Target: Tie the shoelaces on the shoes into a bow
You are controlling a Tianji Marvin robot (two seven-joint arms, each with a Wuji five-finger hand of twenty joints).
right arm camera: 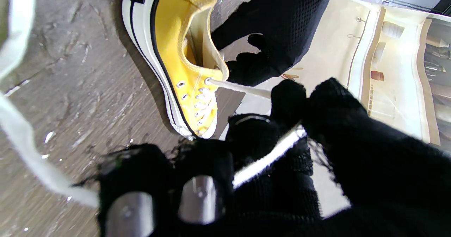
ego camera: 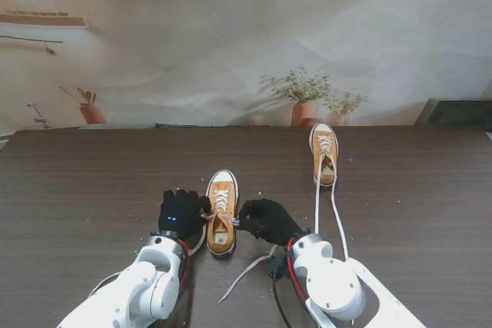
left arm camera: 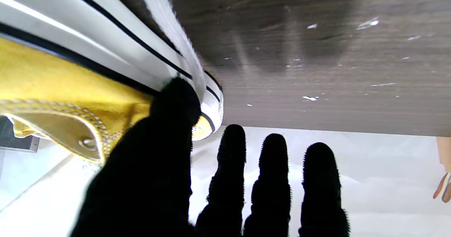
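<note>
Near sneaker: yellow canvas low-top with white toe cap and white sole, flat on the dark wood-grain surface, toe pointing away from me, sitting between the two black-gloved hands.
Left hand: pressed up against the left side of the near sneaker; thumb touching the sole rim in the wrist view, other three visible fingers straight and spread, the hand half open.
Right hand: just right of the near sneaker, fingers curled together and clamped on a white lace.
Pinched lace: running taut from the top eyelets of the near sneaker into the right hand's grip, coming out again as a flat white strip between the fingers.
Loose lace end: trailing from under the right hand toward me across the surface, slack.
Far sneaker: same yellow style, farther from me and to the right, well apart from both hands, toe also pointing away.
Far sneaker's laces: two long white strands, untied, stretching from the shoe toward me as far as the right wrist.
Bow: none tied on either shoe.
Surface: scattered with small white flecks, clearest in the wrist views.
Backdrop: printed wall scene with potted plants past the far edge.
</note>
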